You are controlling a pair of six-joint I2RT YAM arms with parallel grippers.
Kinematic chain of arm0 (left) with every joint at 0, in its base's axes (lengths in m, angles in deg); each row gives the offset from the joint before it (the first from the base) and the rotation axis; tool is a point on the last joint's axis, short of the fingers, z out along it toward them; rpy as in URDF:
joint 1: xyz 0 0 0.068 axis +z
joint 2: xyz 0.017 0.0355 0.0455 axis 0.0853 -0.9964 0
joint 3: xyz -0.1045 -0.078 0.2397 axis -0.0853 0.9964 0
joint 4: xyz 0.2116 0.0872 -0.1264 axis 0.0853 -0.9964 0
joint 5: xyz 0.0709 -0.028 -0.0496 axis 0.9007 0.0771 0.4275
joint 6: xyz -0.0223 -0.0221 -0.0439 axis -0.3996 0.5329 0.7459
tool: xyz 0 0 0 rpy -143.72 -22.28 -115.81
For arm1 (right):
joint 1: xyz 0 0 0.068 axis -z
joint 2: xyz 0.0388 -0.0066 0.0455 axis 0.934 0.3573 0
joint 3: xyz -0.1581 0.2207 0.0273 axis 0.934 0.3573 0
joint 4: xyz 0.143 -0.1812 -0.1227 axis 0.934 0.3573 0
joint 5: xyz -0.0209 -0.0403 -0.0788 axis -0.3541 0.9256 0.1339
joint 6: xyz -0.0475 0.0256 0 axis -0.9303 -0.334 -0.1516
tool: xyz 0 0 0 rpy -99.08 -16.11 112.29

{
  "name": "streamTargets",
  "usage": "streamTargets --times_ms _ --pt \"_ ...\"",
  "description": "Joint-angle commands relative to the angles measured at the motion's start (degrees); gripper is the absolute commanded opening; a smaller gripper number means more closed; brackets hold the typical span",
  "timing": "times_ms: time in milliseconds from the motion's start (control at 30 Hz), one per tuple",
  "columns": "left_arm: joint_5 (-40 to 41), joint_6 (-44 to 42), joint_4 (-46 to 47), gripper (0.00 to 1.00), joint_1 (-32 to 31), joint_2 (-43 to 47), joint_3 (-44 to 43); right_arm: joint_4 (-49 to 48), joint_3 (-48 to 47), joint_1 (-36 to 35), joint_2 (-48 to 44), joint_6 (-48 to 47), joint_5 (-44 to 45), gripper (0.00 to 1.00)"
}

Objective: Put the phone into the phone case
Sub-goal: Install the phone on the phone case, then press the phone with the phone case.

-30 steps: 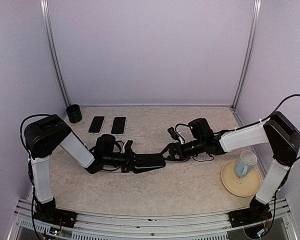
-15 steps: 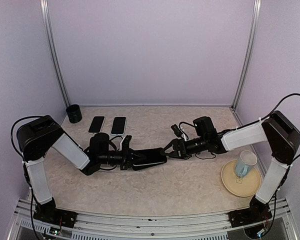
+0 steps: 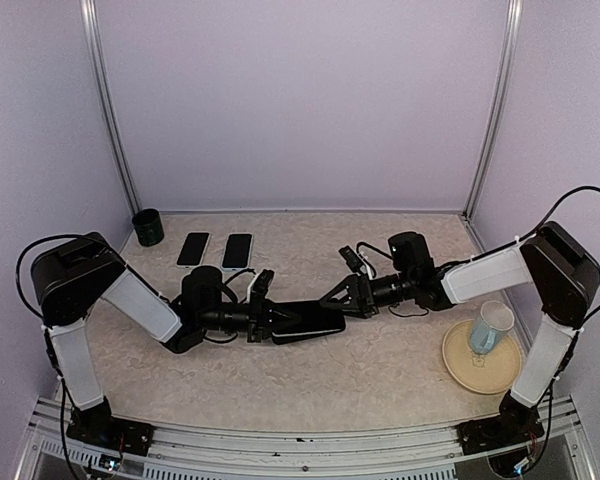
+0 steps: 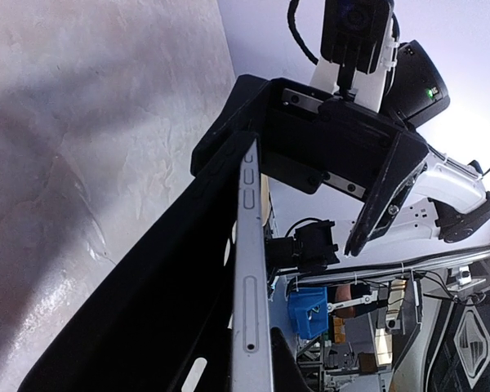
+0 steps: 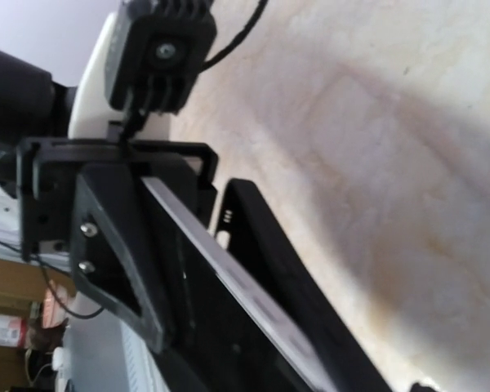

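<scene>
A dark phone with a silver edge lies against a black phone case, held low over the table's middle. My left gripper is shut on the near end of both. The phone's edge and the case's rim stand slightly apart at the far end. My right gripper faces that far end, jaws open, one finger on each side of it. Whether its fingers touch the phone or case I cannot tell.
Two more phones lie flat at the back left, beside a dark cup. A tan plate with a pale glass on it sits at the right, near my right arm's base.
My left gripper has carried the phone and case a little to the right. My right gripper rose a little and now straddles their end, jaws narrowing slightly.
</scene>
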Motion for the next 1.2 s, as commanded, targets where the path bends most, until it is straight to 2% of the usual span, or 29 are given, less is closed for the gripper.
streamTargets --times_ms 0,433,1067,1167 --pt "-1.0 -1.6 5.6 0.0 -0.6 2.6 -1.8 -4.2 1.0 -1.0 0.2 2.2 -3.1 0.83" --pt "-0.3 -1.9 6.8 0.0 -1.2 3.6 -1.0 -9.4 1.6 -4.1 2.5 5.5 -3.8 0.74" --pt "-1.0 -1.6 8.4 0.0 -1.3 3.0 -0.3 -14.2 2.9 -4.3 3.0 7.6 -5.8 0.28" --pt "-1.1 -1.4 8.5 0.0 -1.3 2.9 -0.3 -14.6 3.2 -4.4 2.8 7.7 -5.9 0.24"
